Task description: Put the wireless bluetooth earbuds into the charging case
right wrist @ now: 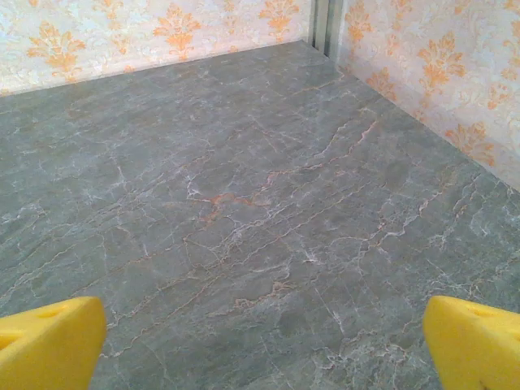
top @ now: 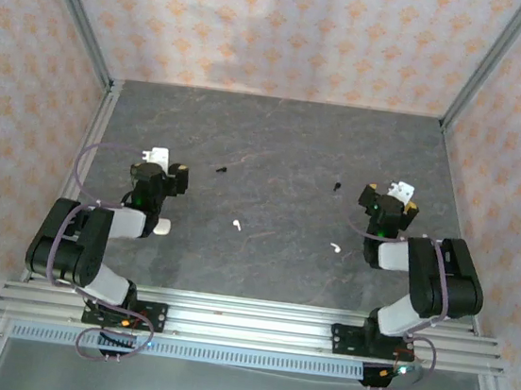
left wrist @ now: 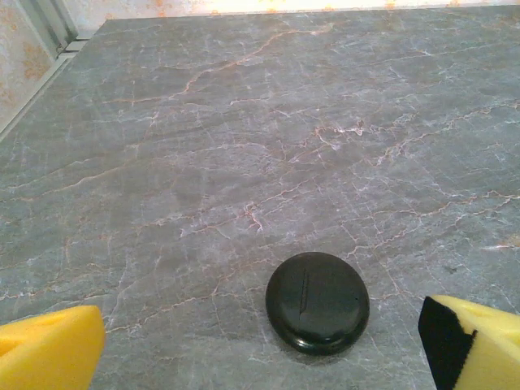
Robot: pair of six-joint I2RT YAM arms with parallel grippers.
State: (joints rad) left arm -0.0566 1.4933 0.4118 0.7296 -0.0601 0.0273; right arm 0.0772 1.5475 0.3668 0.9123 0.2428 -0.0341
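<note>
A closed, round black charging case (left wrist: 317, 302) lies on the grey marble table, just ahead of my open left gripper (left wrist: 260, 345) and between its yellow fingertips (left wrist: 49, 349). From above, two black earbuds (top: 221, 168) (top: 337, 183) and two white earbuds (top: 236, 222) (top: 335, 248) lie scattered between the arms. The left gripper (top: 159, 165) is at the left. The right gripper (top: 395, 198) is at the right, open, with bare table between its yellow fingertips (right wrist: 475, 341). A small white rounded object (top: 161, 227), perhaps a second case, lies beside the left arm.
The table (top: 277, 140) is walled by patterned panels at the back and both sides, with metal corner posts (top: 74, 10). An aluminium rail (top: 245, 322) carrying the arm bases runs along the near edge.
</note>
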